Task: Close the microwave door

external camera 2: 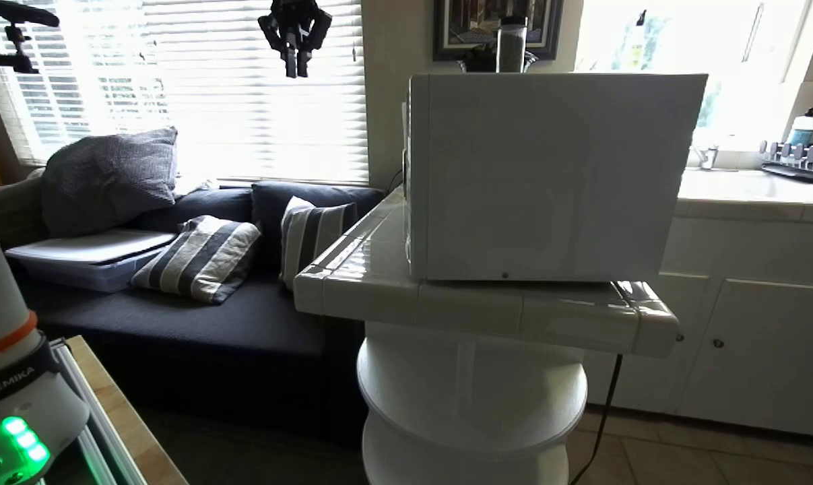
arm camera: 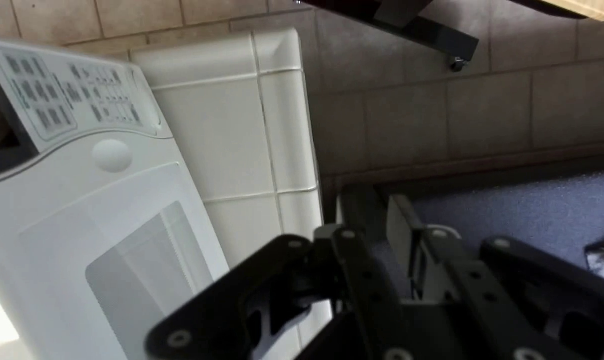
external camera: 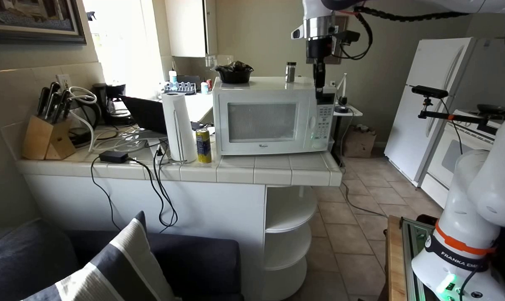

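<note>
The microwave door (external camera: 262, 123), white with a large dark window, lies flush against the front of the white microwave (external camera: 273, 81) in an exterior view. An exterior view shows the microwave's plain side wall (external camera 2: 547, 175), with the door's face hidden. The door also shows in the wrist view (arm camera: 126, 280), in line with the control panel (arm camera: 71, 90). My gripper points down and looks apart from the door, in front of the microwave's control-panel side (external camera: 319, 92). It also shows against the blinds (external camera 2: 297, 67). In the wrist view, its fingertips (arm camera: 369, 215) are a little apart with nothing between them.
The microwave stands on a tiled counter (external camera: 273, 163). A black bowl (external camera: 234, 75) and a shaker jar (external camera: 290, 72) sit on top. A can (external camera: 203, 146) and a paper towel roll (external camera: 179, 129) stand beside it. Rounded shelves (external camera 2: 473, 397) are below the counter; a dark sofa (external camera 2: 244, 330) is nearby.
</note>
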